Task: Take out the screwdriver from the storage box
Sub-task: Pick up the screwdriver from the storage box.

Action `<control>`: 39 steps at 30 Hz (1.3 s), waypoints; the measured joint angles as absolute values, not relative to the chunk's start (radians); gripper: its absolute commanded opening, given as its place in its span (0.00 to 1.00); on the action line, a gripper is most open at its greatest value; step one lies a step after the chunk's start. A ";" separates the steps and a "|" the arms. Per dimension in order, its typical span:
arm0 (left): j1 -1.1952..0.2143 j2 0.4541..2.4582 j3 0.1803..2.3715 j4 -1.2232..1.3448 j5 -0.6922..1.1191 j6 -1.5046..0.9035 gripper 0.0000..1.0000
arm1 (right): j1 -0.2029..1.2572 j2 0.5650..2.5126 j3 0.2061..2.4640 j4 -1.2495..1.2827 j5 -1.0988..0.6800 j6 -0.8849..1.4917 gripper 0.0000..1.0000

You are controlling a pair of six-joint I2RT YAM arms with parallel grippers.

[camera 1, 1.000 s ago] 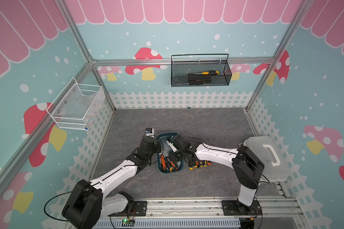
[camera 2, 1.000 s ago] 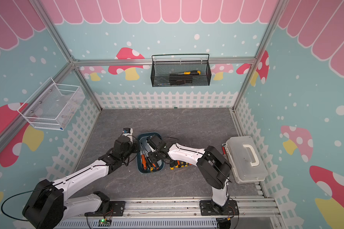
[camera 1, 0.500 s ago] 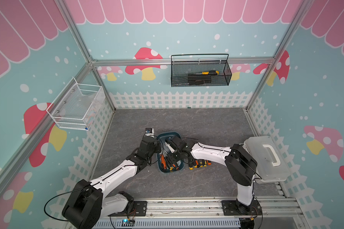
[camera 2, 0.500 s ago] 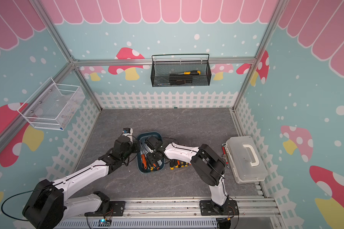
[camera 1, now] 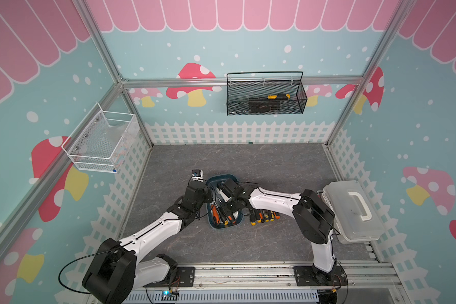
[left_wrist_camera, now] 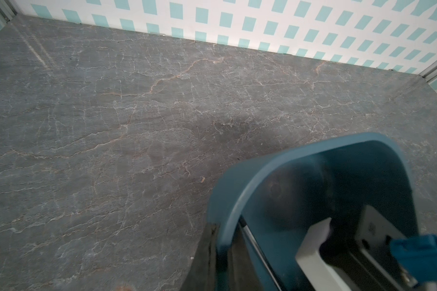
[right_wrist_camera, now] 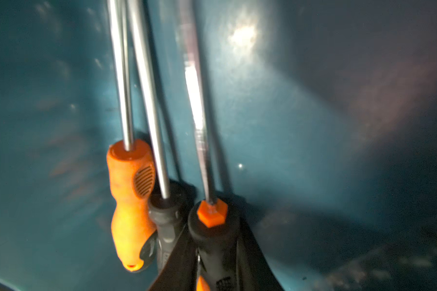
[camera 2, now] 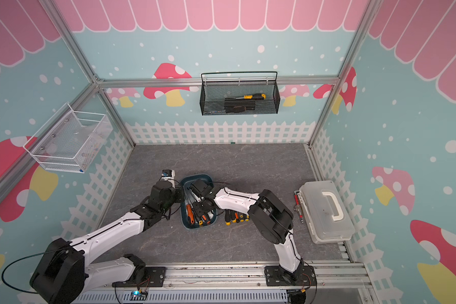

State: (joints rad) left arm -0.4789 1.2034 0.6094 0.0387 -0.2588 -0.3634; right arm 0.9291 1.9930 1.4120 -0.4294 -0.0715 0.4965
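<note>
The black-handled screwdriver (right_wrist_camera: 212, 213) lies in the storage box (camera 1: 223, 229), and the right gripper (right_wrist_camera: 213, 252) is just closing onto its handle, so a lift looks next. The left gripper (camera 1: 207, 194), nearly closed, pinches the box's rim.

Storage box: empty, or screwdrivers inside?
Not empty. At least three screwdrivers lie inside the storage box: the right wrist view shows one orange handle and two black handles.

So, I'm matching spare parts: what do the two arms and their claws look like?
Left arm and right arm: white link shells, bulky black joint housings, thin black cables. Left claw and right claw are black.
</note>
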 measured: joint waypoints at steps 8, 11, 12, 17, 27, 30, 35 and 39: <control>-0.479 1.200 0.609 0.039 -0.262 -0.363 0.00 | 0.929 1.978 1.386 -0.395 -0.074 0.498 0.01; -0.479 1.198 0.609 0.043 -0.257 -0.363 0.00 | 0.929 1.943 1.328 -0.335 -0.076 0.499 0.00; -0.479 1.198 0.609 0.043 -0.253 -0.364 0.00 | 0.928 1.929 1.308 -0.318 -0.078 0.499 0.00; -0.481 1.198 0.609 0.043 -0.246 -0.363 0.00 | 0.917 1.861 1.230 -0.268 -0.083 0.499 0.00; -0.481 1.198 0.609 0.042 -0.246 -0.363 0.00 | 0.910 1.716 1.155 -0.207 -0.105 0.500 0.00; -0.481 1.198 0.609 0.042 -0.246 -0.363 0.00 | 0.910 1.660 1.133 -0.204 -0.111 0.503 0.00; -0.481 1.198 0.609 0.042 -0.246 -0.363 0.00 | 0.904 1.552 1.111 -0.229 -0.113 0.502 0.00; -0.481 1.198 0.609 0.042 -0.246 -0.363 0.00 | 0.871 1.434 1.068 -0.269 -0.097 0.496 0.00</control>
State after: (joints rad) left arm -0.4812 1.1976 0.6090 0.0422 -0.2459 -0.3630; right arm 0.8715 1.4342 1.0683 -0.2691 -0.0975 0.4965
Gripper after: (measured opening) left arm 0.093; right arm 0.208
